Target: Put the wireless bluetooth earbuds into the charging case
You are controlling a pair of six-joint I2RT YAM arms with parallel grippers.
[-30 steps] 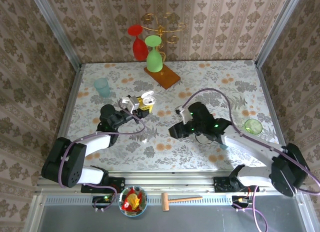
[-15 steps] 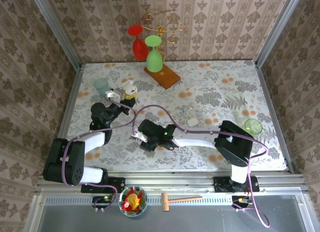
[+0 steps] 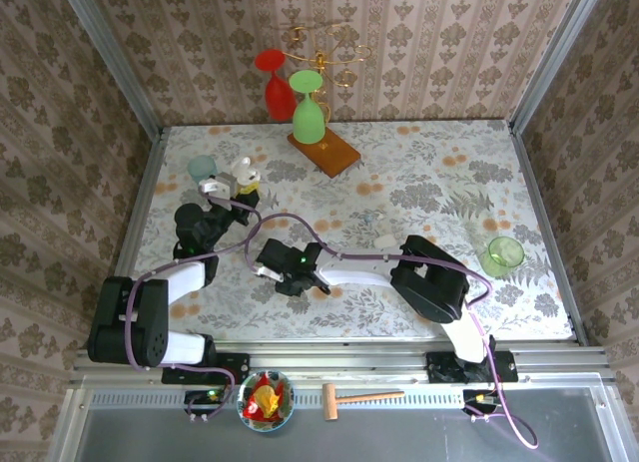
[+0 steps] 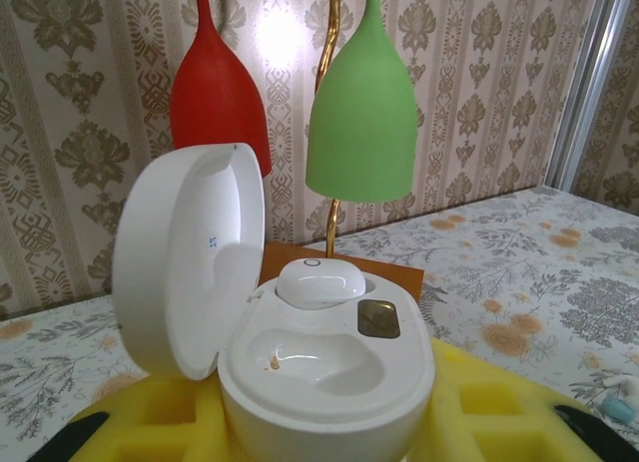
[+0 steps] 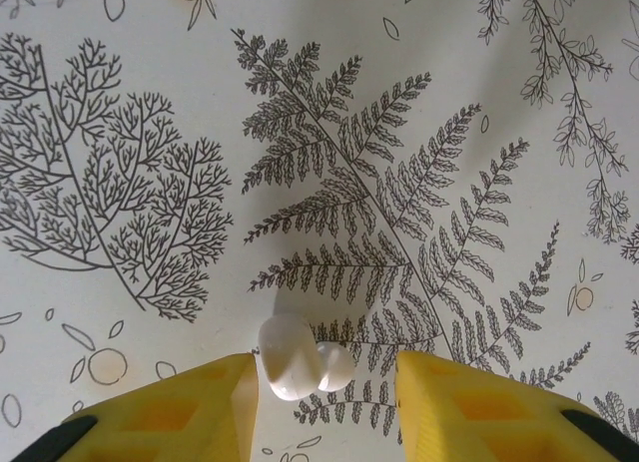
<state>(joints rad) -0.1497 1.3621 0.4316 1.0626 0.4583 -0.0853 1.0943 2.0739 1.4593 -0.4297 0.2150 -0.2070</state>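
The white charging case (image 4: pixel 324 367) stands open, its lid (image 4: pixel 185 257) tipped to the left. My left gripper (image 4: pixel 324 427) is shut on its base between yellow fingers (image 4: pixel 494 412). One earbud (image 4: pixel 319 280) sits in the far slot, and the near slot is empty. From above, the case (image 3: pixel 243 171) is at the back left, held by the left gripper (image 3: pixel 232 190). A second white earbud (image 5: pixel 298 364) lies on the patterned table between the yellow fingers of my right gripper (image 5: pixel 321 382). The jaws are open: the left finger (image 5: pixel 215 397) nearly touches it, the right one stands apart. The right gripper (image 3: pixel 273 274) reaches left of centre.
A red glass (image 3: pixel 277 83) and a green glass (image 3: pixel 308 108) hang on a gold stand with a wooden base (image 3: pixel 327 153) behind the case. A teal cup (image 3: pixel 203 169) stands at the left, a green cup (image 3: pixel 504 254) at the right. A small white piece (image 3: pixel 383 241) lies mid-table.
The right arm swung from the table's middle to the left. The left gripper carried the open case left and back.
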